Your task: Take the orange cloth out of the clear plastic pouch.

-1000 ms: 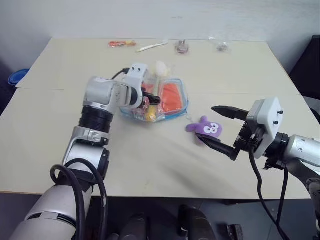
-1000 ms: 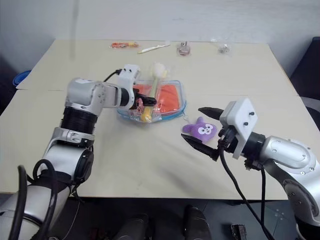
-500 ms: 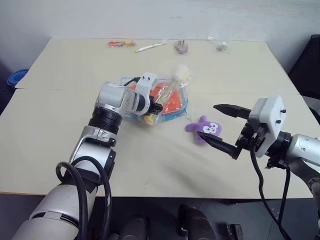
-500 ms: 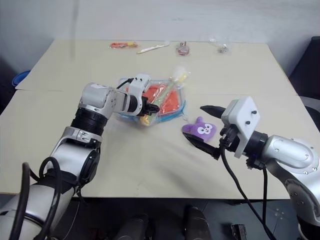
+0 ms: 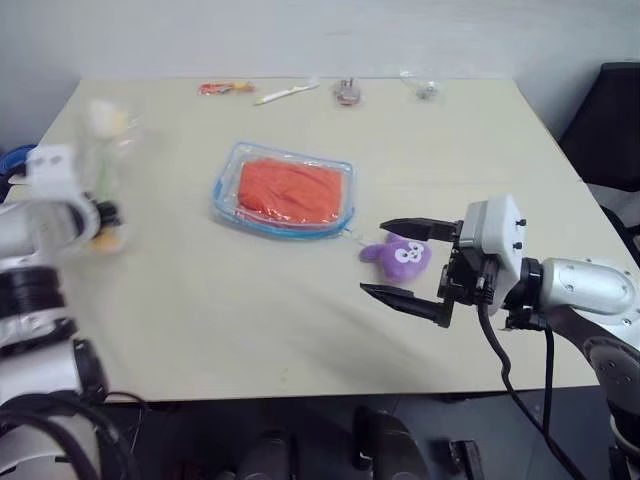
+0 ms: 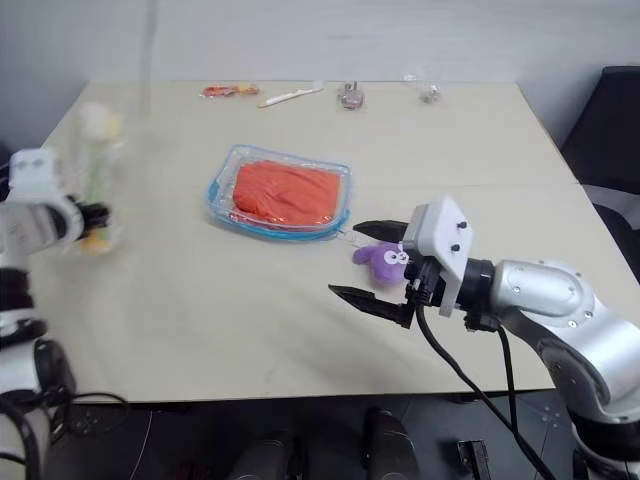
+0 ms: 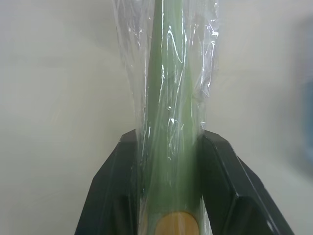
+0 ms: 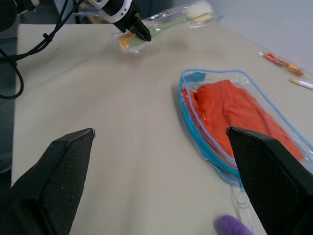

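Left eye view: the left claw grips a clear bag with a yellow-green toy. The right claw hangs wide open beside the purple plush toy. Between the two claws, nearer the right, the clear plastic pouch lies on the surface, the orange cloth inside.
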Controlling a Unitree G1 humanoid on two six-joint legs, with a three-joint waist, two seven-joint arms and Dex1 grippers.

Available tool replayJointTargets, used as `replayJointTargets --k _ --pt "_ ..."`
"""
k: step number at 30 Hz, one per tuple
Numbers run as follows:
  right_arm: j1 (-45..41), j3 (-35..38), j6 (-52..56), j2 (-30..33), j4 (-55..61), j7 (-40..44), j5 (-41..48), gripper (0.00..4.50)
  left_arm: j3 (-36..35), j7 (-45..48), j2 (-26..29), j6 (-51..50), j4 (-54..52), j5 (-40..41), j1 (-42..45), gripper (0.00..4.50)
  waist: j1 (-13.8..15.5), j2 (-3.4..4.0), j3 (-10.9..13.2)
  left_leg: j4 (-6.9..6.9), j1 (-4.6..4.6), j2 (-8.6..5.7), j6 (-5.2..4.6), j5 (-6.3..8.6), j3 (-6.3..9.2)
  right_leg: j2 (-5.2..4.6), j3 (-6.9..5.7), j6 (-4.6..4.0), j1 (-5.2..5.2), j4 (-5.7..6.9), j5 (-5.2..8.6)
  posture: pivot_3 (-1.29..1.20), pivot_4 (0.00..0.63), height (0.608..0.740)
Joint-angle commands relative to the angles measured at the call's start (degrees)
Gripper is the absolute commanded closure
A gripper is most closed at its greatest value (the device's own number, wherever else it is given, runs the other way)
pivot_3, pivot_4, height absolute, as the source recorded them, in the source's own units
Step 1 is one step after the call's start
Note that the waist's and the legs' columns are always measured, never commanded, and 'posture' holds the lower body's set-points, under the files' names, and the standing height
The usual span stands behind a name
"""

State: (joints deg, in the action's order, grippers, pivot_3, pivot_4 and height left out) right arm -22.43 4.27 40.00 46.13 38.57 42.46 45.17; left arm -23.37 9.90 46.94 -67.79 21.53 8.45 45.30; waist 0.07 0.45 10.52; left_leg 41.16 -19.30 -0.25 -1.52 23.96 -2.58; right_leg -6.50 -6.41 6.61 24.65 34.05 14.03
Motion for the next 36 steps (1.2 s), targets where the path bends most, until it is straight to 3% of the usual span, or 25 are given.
replayJointTargets --k 1,3,8,13,17,22,25,29,32,36 --pt "-2.55 -1.41 -2.41 -0.56 -1.94 3.60 -0.71 0.00 -5.74 -0.06 3.92 -1.36 -5.32 -0.29 -5.74 3.22 0.61 -0.03 -0.01 0.05 0.00 0.02 0.00 0.00 0.12 -0.05 -0.06 0.00 -0.06 0.00 0.00 0.00 0.150 0.740" --pt "-3.31 -2.04 -2.92 -0.71 -3.00 4.84 -1.22 0.00 -7.44 -0.05 4.83 -1.22 -5.45 -0.17 -8.43 3.22 1.29 -0.12 -0.05 0.09 0.00 0.04 -0.01 0.00 0.18 -0.10 -0.07 0.00 -0.14 -0.04 0.00 0.00 0.150 0.740" --pt "-5.94 -3.96 -4.06 -1.37 -6.50 7.99 -2.59 0.00 -12.83 1.12 5.14 -0.20 -9.38 0.95 -15.61 1.65 1.30 -0.28 -0.13 0.12 0.00 0.05 -0.01 0.00 0.30 -0.13 -0.12 0.00 -0.22 -0.04 0.00 0.00 0.150 0.740" --pt "-6.48 -4.27 -4.46 -1.75 -7.55 9.47 -3.79 0.00 -11.11 2.27 7.05 -0.22 -11.73 0.12 -19.50 0.08 1.10 -0.28 -0.13 0.07 0.03 0.05 0.00 0.00 0.26 -0.08 -0.13 0.00 -0.19 -0.03 0.00 0.00 0.150 0.740" --pt "-6.00 -3.67 -4.29 -1.41 -7.33 9.63 -4.23 0.00 -11.80 7.19 10.33 1.55 -13.29 2.48 -20.22 0.03 0.87 -0.28 -0.13 0.03 0.03 0.04 0.01 0.01 0.19 -0.06 -0.13 -0.02 -0.14 -0.03 0.01 0.00 0.150 0.740" --pt "-4.39 -1.78 -3.42 -0.47 -6.25 8.32 -3.99 0.00 -11.30 29.09 14.33 15.72 -23.46 13.47 -20.76 0.03 1.26 -0.31 -0.12 0.06 0.00 0.18 0.02 0.01 0.24 -0.16 -0.14 -0.03 -0.14 -0.04 0.02 0.00 0.150 0.740" --pt "-3.24 -0.80 -2.83 -0.11 -5.27 6.92 -3.92 0.00 -6.22 39.94 16.39 23.79 -28.94 16.73 -21.54 0.03 1.02 -0.24 -0.08 0.04 0.01 0.12 0.03 0.02 0.21 -0.24 -0.12 -0.03 -0.15 -0.10 0.02 0.00 0.150 0.740" --pt "-1.91 0.47 -1.99 0.07 -3.93 4.16 -4.24 0.00 7.87 48.27 18.20 44.25 -24.73 8.46 -18.52 0.03 0.81 0.05 0.06 -0.02 0.06 0.07 0.03 0.02 0.03 -0.11 -0.11 -0.03 -0.13 -0.09 0.02 0.00 0.150 0.740" --pt "-0.53 1.38 -1.57 -0.17 -2.68 1.41 -5.02 0.00 23.31 49.10 14.85 65.56 -8.91 -6.19 -6.16 0.03 1.41 0.06 0.08 0.00 0.07 -0.02 0.10 -0.03 -0.40 0.03 -0.16 -0.08 -0.13 0.00 0.04 0.00 0.150 0.740" --pt "1.63 3.05 -0.62 -0.16 -0.15 -1.45 -4.76 0.00 34.69 47.51 7.92 84.48 13.43 -18.28 10.94 0.03 1.43 0.01 0.08 0.00 -0.02 -0.03 0.03 -0.03 -0.54 0.07 -0.13 -0.13 -0.06 -0.03 -0.01 0.00 0.150 0.740"
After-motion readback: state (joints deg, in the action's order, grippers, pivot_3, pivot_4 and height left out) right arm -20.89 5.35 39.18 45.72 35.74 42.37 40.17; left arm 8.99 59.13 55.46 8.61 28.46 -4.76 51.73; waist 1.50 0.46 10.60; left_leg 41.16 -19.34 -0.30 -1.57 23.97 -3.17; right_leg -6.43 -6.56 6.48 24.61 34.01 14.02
